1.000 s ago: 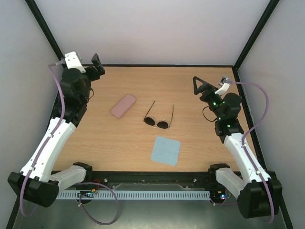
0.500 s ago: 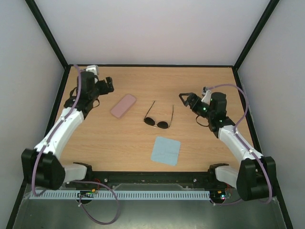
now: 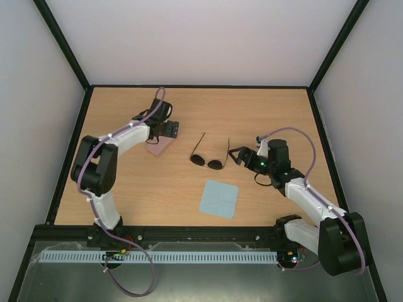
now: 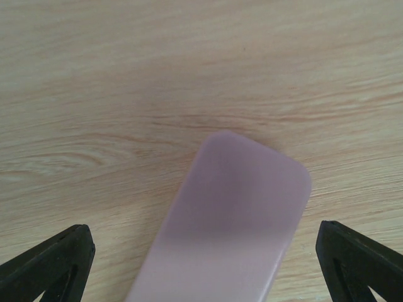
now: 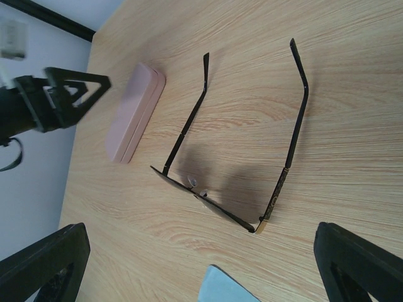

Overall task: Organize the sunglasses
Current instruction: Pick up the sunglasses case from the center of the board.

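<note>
Top external: both my jaws wide; left gripper above pink case, right gripper beside sunglasses.

Pale wood table; black-framed white walls around.

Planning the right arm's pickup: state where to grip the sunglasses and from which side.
Probably the temple arm nearest the open right gripper, close to its hinge, from the right: the sunglasses lie unfolded, so that arm stands clear of the lenses.

pink case, dark sunglasses, blue cloth
</note>
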Robot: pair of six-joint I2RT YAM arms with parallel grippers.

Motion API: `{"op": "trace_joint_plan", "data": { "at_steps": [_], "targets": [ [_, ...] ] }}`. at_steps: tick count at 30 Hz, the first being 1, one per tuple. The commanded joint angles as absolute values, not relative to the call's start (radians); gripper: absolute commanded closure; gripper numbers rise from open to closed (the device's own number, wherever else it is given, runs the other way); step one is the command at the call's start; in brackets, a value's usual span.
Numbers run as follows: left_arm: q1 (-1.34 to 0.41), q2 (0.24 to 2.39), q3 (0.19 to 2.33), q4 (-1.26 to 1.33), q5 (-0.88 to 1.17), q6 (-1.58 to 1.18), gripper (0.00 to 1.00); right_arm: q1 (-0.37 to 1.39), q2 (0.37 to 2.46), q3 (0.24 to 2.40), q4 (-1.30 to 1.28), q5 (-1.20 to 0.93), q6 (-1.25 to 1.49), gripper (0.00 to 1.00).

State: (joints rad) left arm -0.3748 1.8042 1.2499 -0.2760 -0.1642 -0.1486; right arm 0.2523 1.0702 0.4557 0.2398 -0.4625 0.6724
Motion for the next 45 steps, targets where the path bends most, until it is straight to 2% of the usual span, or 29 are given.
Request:
{"op": "trace_joint_plan", "data": {
  "at_steps": [1,31,34,37,43,45],
  "targets": [
    [-0.379,1.877,1.304,-0.324,-0.183,-0.088,0.0,0.26,1.057,0.434,0.246,-0.492,0.664,0.01],
    [-0.374,1.94,1.206,-0.31,-0.112,-0.064,0.0,0.294,1.116,0.398,0.336,-0.519,0.695,0.02],
    [-0.374,1.93,1.204,-0.316,-0.112,-0.073,0.03,0.294,1.119,0.395,0.345,-0.518,0.698,0.01],
    [-0.374,1.917,1.2,-0.325,-0.108,-0.078,0.12,0.296,1.124,0.394,0.351,-0.522,0.7,0.02],
    [-0.374,1.905,1.198,-0.343,-0.081,-0.09,0.49,0.299,1.121,0.391,0.351,-0.52,0.7,0.02],
    [-0.374,1.907,1.195,-0.347,-0.08,-0.095,0.52,0.301,1.118,0.391,0.35,-0.517,0.699,0.01]
  ]
}}
